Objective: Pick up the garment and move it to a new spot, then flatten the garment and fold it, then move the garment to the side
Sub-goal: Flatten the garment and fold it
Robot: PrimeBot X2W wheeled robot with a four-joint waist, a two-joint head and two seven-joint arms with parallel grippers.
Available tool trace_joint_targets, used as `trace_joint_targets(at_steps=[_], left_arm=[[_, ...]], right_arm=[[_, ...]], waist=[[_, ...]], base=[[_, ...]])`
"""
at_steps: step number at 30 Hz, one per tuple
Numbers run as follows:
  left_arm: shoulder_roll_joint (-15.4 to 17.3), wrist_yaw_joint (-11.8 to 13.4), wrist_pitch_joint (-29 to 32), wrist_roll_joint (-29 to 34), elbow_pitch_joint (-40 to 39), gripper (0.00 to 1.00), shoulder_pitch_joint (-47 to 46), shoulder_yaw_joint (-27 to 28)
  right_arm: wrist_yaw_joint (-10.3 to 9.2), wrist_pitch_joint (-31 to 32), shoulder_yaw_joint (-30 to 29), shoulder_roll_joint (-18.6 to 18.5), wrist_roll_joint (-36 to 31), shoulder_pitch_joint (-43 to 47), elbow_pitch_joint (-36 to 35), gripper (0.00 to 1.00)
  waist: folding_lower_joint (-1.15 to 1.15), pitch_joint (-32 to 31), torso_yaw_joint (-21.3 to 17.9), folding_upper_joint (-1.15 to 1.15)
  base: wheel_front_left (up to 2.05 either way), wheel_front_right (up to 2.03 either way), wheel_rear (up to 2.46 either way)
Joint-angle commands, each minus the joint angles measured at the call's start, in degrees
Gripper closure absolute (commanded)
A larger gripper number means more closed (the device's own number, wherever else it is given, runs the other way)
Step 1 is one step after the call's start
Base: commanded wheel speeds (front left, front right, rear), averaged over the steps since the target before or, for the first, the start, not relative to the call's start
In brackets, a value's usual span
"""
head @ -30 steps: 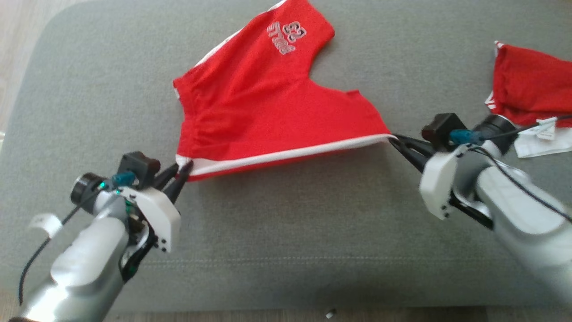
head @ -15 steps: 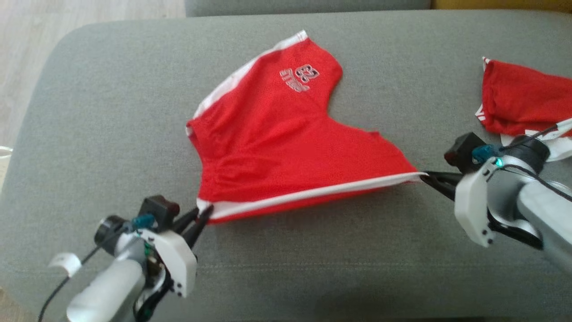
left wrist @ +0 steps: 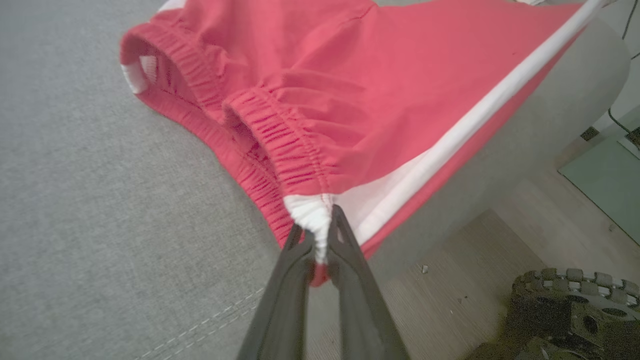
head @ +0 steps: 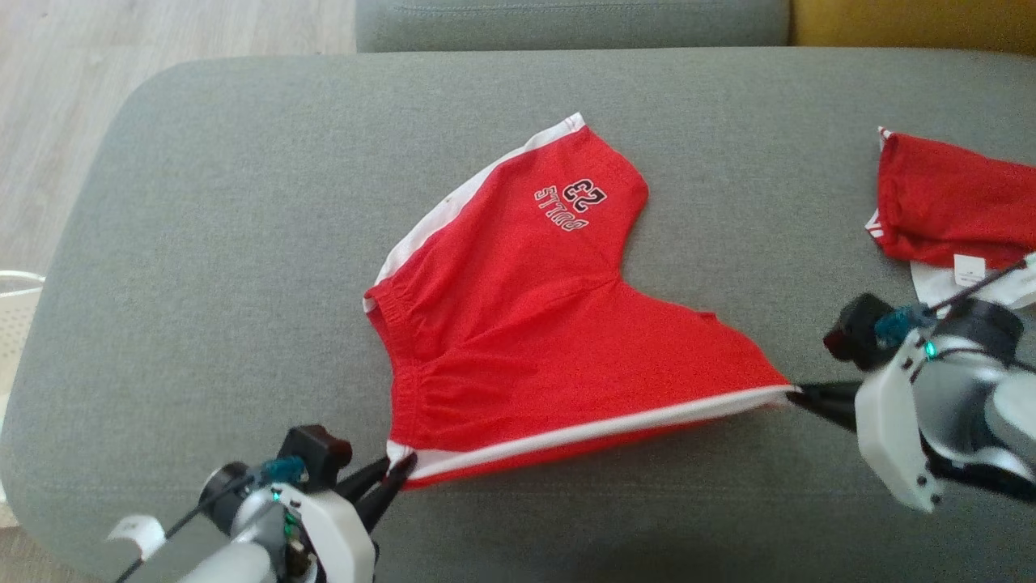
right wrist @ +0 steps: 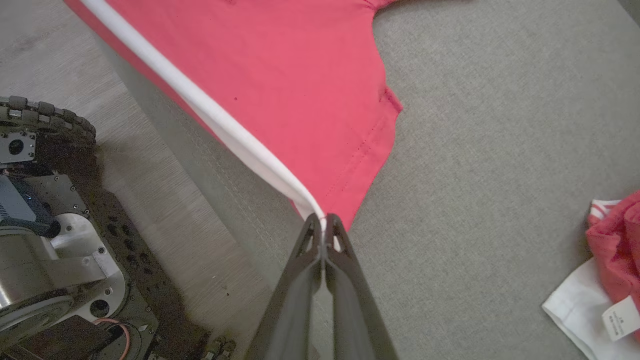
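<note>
The garment (head: 526,324) is a pair of red shorts with white side stripes and a "23" print, spread on the grey cushion (head: 243,243). Its near edge is lifted and stretched taut between my two grippers. At the lower left, my left gripper (head: 401,468) is shut on the white waistband corner; the left wrist view shows the gripper (left wrist: 320,220) pinching the elastic of the shorts (left wrist: 350,75). My right gripper (head: 797,391) is shut on the leg hem corner, and its gripper (right wrist: 324,220) clamps the white stripe of the shorts (right wrist: 280,65).
A second red garment (head: 955,194) with a white piece (head: 955,279) beneath it lies at the cushion's right end. Wooden floor (head: 65,81) lies to the left, with a white basket (head: 12,324) at the edge. My wheeled base (right wrist: 40,200) stands below the cushion's front.
The whole picture has slid downward, so the camera has moved. Both grippers keep their hold on the stretched near edge. The shorts lie much as before, with the far leg spread out.
</note>
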Motion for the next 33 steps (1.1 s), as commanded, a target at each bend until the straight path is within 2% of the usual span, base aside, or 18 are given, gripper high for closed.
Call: trace_joint_targets(at_steps=[1, 12, 17, 25, 33], left_arm=[[2.5, 0.7, 0.0, -0.4, -2.0, 1.00, -2.9, 2.6], [2.1, 2.3, 1.4, -3.1, -7.9, 1.00, -9.0, 6.9], [-0.1, 1.9, 2.4, -3.2, -6.7, 1.00, -14.5, 7.4], [-4.9, 1.6, 1.1, -3.5, -0.8, 1.00, -22.1, 8.6], [-9.2, 0.3, -1.0, -3.2, 7.0, 1.00, -29.9, 8.7]], right_arm=[[0.08, -0.1, -1.4, -2.3, 0.3, -1.5, -1.2, 1.00], [0.08, -2.3, -7.5, 0.0, 1.6, -12.7, 0.2, 1.00], [0.08, -2.6, -8.9, 3.1, 2.7, -20.2, 5.7, 1.00], [0.08, -2.9, -4.1, 6.9, 1.8, -30.0, 12.2, 1.00], [0.08, -3.8, -1.4, 8.8, -0.1, -37.2, 17.0, 1.00]], waist=[[0.01, 0.2, 0.1, -0.01], [0.01, 5.1, 3.3, -0.01], [0.01, 9.6, 5.7, -0.01], [0.01, 15.6, 8.9, -0.01], [0.01, 20.9, 11.1, -0.01]], base=[[0.00, 0.00, 0.00], [0.00, 0.00, 0.00], [0.00, 0.00, 0.00], [0.00, 0.00, 0.00], [0.00, 0.00, 0.00]])
